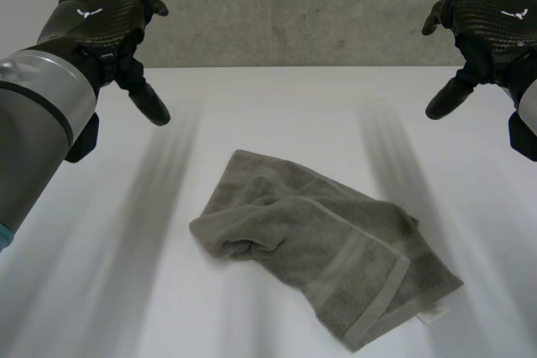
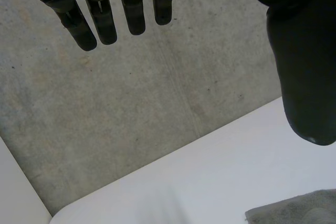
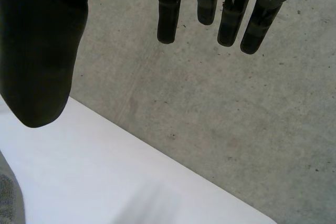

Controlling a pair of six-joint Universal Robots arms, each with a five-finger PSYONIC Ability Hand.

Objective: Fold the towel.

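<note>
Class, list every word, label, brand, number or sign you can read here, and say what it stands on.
No readable words or numbers.
Left hand: small white winged emblem on its back, no letters.
Right hand: the same emblem.
Towel: possible pale tag at one corner, too small to read.

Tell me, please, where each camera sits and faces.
Head view: between and behind the arms, looking down at the table and towel; left robot hand and right robot hand show, open.
Left wrist view: on the left wrist, facing along the palm toward grey concrete; own fingers, thumb.
Right wrist view: likewise, from the right wrist.
Shared: both wrist views catch table edge and towel.
</note>
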